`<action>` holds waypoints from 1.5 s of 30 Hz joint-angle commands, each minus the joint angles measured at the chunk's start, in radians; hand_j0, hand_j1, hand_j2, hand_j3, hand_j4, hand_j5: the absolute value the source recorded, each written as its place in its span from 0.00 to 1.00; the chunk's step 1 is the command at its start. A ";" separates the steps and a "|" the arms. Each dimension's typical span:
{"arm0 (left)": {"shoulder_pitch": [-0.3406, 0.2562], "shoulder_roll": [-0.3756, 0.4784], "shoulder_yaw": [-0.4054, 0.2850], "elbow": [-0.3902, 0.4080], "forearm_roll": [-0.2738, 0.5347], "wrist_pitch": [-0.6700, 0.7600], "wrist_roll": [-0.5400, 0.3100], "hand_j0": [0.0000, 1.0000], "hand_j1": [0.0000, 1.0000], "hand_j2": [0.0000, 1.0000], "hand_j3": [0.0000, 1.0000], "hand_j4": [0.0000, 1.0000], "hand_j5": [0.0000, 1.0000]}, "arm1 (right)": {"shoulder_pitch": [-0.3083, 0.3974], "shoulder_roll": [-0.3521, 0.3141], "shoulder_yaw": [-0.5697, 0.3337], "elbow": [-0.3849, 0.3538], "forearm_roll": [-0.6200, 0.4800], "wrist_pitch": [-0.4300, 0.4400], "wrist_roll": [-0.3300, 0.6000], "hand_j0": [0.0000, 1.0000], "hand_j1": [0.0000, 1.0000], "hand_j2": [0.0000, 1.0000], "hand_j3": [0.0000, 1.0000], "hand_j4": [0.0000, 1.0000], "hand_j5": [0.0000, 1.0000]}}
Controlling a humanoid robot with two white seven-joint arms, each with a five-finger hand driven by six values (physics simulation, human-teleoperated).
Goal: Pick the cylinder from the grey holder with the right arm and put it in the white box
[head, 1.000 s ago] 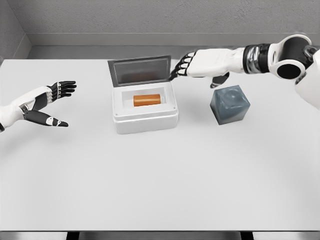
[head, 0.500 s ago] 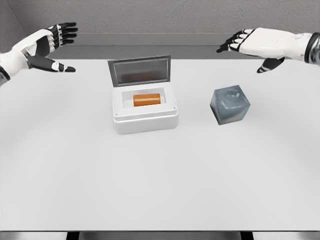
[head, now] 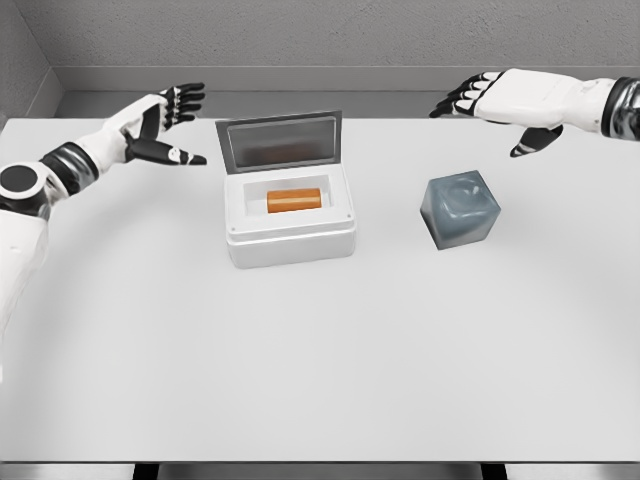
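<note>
**A:** From the head view, where does the cylinder sit?

**B:** It lies on its side inside the white box, orange against the white floor of the compartment. The box's grey lid stands open behind it. The grey holder stands to the right of the box, well apart from it, and I see nothing in the hollow on its top.

**A:** And the hands?

**B:** The right hand hovers above the far edge of the table, behind the holder and touching nothing; its fingers are spread, thumb hanging down, and it carries nothing. The left hand is raised to the left of the lid, fingers likewise splayed and empty.

**A:** So how far along is the job?

**B:** I judge the placing done: the cylinder is in the box and out of the holder, and neither hand grips it. The task says nothing of closing the lid, so I reckon nothing more is left than bringing the arms to rest.
</note>
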 commanded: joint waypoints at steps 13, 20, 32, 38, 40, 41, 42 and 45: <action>0.049 0.002 0.001 -0.109 0.016 -0.048 0.000 1.00 1.00 1.00 1.00 1.00 1.00 | 0.035 -0.061 -0.003 -0.021 -0.005 0.003 -0.001 1.00 1.00 1.00 1.00 1.00 1.00; 0.097 0.000 -0.049 -0.212 0.016 -0.048 0.000 1.00 1.00 1.00 1.00 1.00 1.00 | 0.035 -0.079 -0.003 -0.041 -0.005 0.003 -0.001 1.00 1.00 1.00 1.00 1.00 1.00; 0.118 0.112 -0.080 -0.367 0.123 -0.046 0.000 1.00 1.00 1.00 1.00 1.00 1.00 | 0.052 -0.079 -0.002 -0.073 -0.005 0.003 -0.001 1.00 1.00 1.00 1.00 1.00 1.00; 0.140 0.200 -0.086 -0.491 0.203 -0.039 0.000 1.00 1.00 1.00 1.00 1.00 1.00 | 0.055 -0.081 0.000 -0.084 -0.005 0.003 -0.001 1.00 1.00 1.00 1.00 1.00 1.00; 0.161 0.218 -0.088 -0.531 0.204 -0.036 0.000 1.00 1.00 1.00 1.00 1.00 1.00 | 0.055 -0.079 0.000 -0.089 -0.005 0.003 -0.001 1.00 1.00 1.00 1.00 1.00 1.00; 0.161 0.218 -0.112 -0.526 0.206 -0.036 0.000 1.00 1.00 1.00 1.00 1.00 1.00 | 0.055 -0.081 0.000 -0.089 -0.005 0.003 -0.001 1.00 1.00 1.00 1.00 1.00 1.00; 0.161 0.218 -0.114 -0.525 0.206 -0.036 0.000 1.00 1.00 1.00 1.00 1.00 1.00 | 0.055 -0.079 0.000 -0.089 -0.005 0.003 -0.001 1.00 1.00 1.00 1.00 1.00 1.00; 0.156 0.208 -0.114 -0.488 0.203 -0.019 0.000 1.00 1.00 1.00 1.00 1.00 1.00 | 0.055 -0.079 0.000 -0.093 -0.005 0.003 -0.001 1.00 1.00 1.00 1.00 1.00 1.00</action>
